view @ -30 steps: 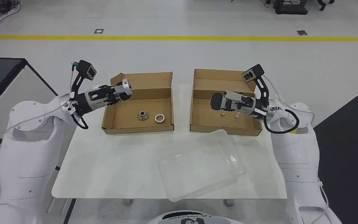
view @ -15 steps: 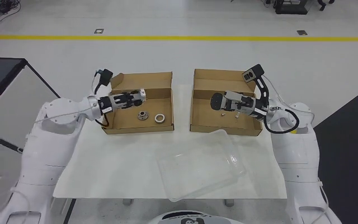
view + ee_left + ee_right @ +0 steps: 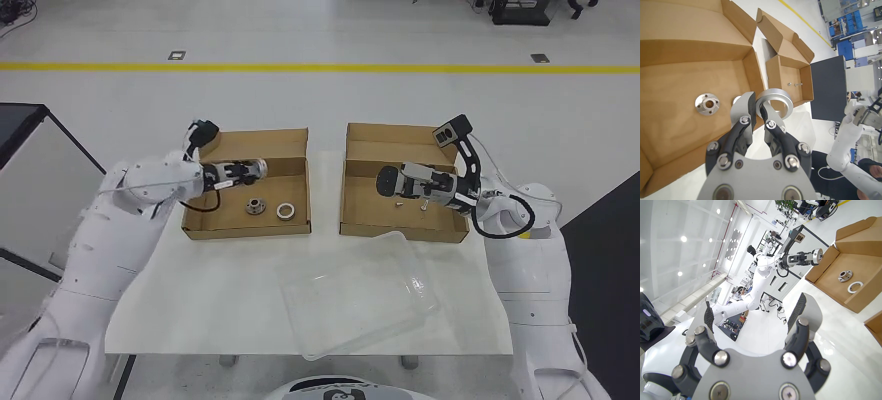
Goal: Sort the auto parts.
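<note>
Ring (image 3: 772, 93) is pinched by its rim in the left gripper (image 3: 757, 106), held above the left box (image 3: 245, 232), where a flange (image 3: 707, 104) and second ring (image 3: 849, 288) lie. Right gripper (image 3: 755, 311) hangs spread over the right box (image 3: 400, 228).

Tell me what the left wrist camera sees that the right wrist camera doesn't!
Left wrist view: up close, the left gripper pinches a metal ring, one finger inside its hole and one outside. Farther off, a small bolt and a nut lie in the second cardboard box.
Right wrist view: the right gripper is open and holds nothing.
Both: the first cardboard box with the flanged hub lying in it, and the held ring.
</note>
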### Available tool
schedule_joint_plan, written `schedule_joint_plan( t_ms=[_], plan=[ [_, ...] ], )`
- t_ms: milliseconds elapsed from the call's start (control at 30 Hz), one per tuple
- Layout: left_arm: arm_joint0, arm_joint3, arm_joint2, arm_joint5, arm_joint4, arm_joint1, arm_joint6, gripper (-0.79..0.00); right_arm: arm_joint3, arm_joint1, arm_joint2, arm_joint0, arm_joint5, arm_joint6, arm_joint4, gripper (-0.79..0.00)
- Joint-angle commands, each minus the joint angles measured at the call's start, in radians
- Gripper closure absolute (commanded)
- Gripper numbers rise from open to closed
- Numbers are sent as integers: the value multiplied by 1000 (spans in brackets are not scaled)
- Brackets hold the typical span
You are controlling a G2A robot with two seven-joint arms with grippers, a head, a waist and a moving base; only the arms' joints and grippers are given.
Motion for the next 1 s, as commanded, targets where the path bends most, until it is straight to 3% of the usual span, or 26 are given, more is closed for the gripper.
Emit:
schedule_joint_plan(
  t_ms=[0, 433, 967],
  plan=[
    [-19, 33, 20, 8, 27, -5, 8, 0, 0, 0, 0, 0, 0, 0, 0, -785],
    [-55, 178, 61, 3, 222, -11, 100, 0, 0, 0, 0, 0, 0, 0, 0, -785],
    [10, 184, 73, -34, 412, 1, 103, 0, 0, 0, 0, 0, 0, 0, 0, -785]
  ],
)
